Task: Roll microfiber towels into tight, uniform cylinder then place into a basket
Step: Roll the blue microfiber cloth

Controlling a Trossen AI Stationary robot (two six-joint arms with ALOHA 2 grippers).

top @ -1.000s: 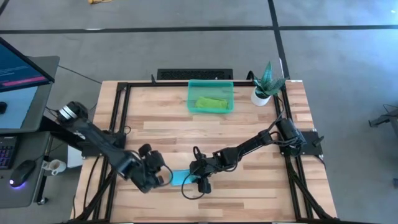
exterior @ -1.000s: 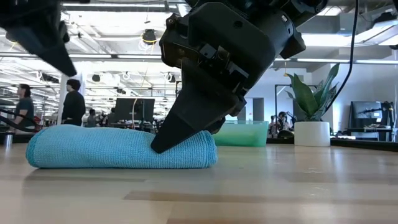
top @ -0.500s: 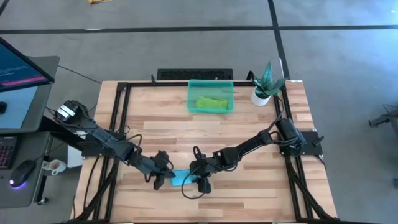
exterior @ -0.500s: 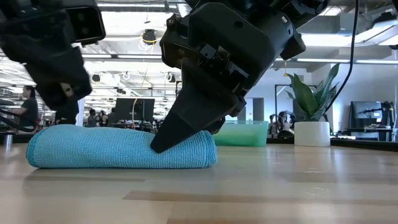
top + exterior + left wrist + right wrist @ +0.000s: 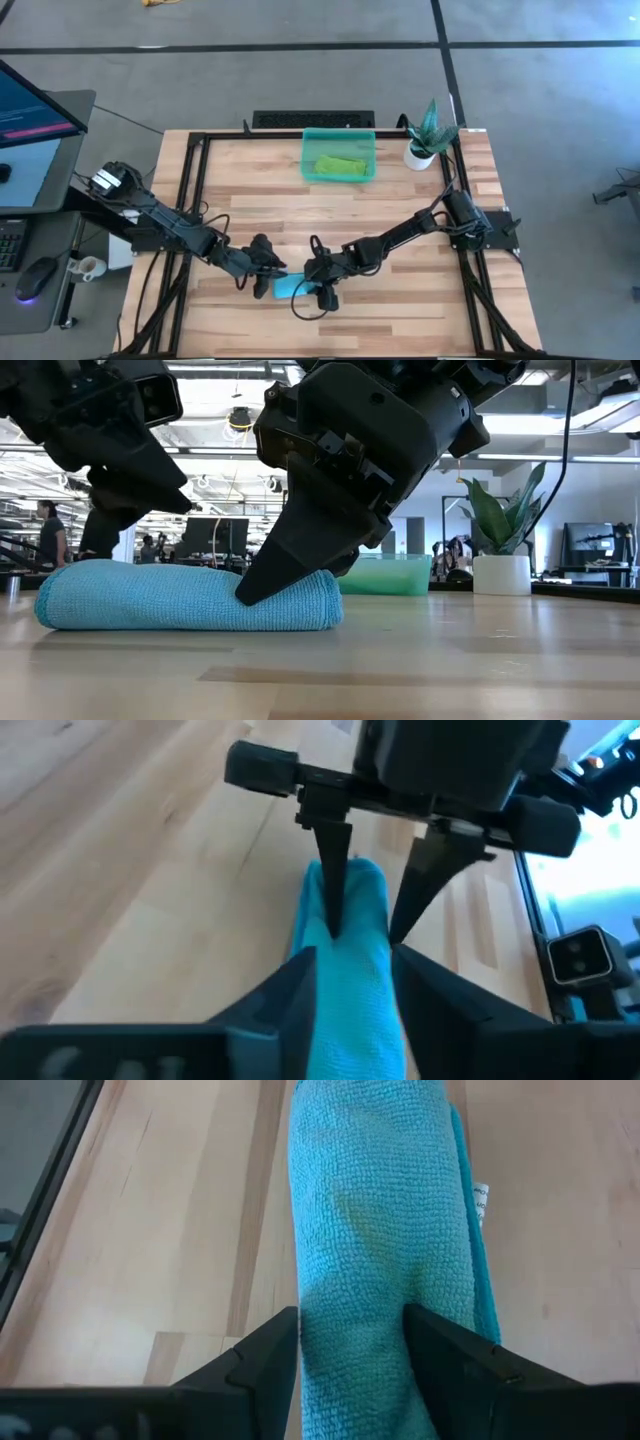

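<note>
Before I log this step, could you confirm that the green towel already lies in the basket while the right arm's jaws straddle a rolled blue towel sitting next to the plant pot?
Not quite. The blue towel lies near the table's front edge, far from the plant pot, as the high view shows. The rest holds: the green towel lies in the basket, and the right gripper straddles the roll.

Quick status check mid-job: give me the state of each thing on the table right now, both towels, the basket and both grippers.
blue towel: rolled, lying on the table near its front edge.
green towel: rolled, lying in the basket.
basket: upright at the table's back edge, holding the green towel.
right gripper: fingers straddle one end of the blue towel, pressed against its sides.
left gripper: fingers opening above the other end of the blue towel.
</note>
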